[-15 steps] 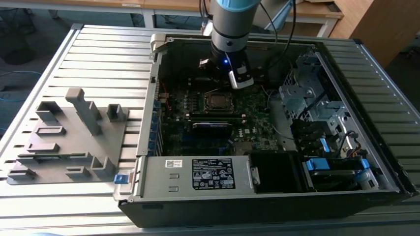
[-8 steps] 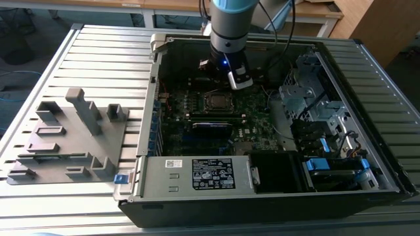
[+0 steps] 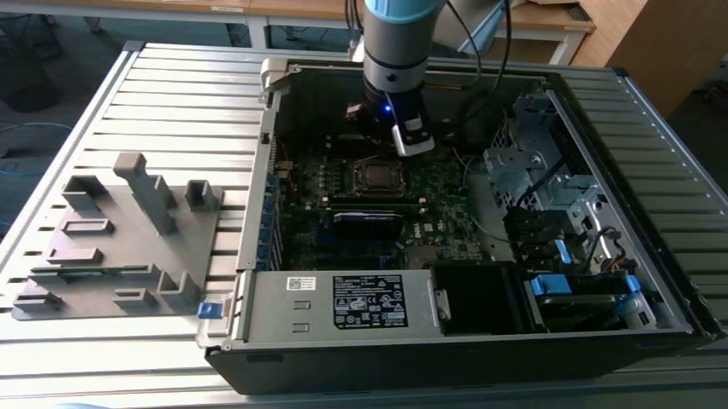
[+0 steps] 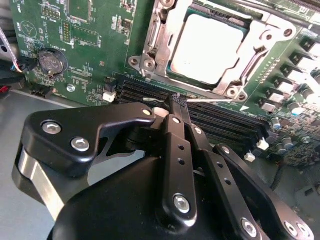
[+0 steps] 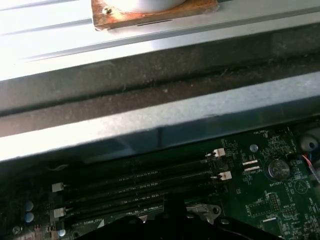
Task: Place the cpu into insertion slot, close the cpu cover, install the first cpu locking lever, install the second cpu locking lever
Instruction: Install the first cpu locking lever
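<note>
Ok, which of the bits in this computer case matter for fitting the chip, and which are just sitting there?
Job: chip, its metal cover, wire lever, gripper at that lever.
Just there: coin battery, memory slots, power supply, grey holder block.

I see the cpu (image 4: 207, 47), a flat square with a dull silver top, lying level in the insertion slot (image 3: 357, 175) toward twelve o'clock on the green board (image 3: 446, 189), the silver cpu cover (image 4: 157, 35) down flat, framing it.
</note>
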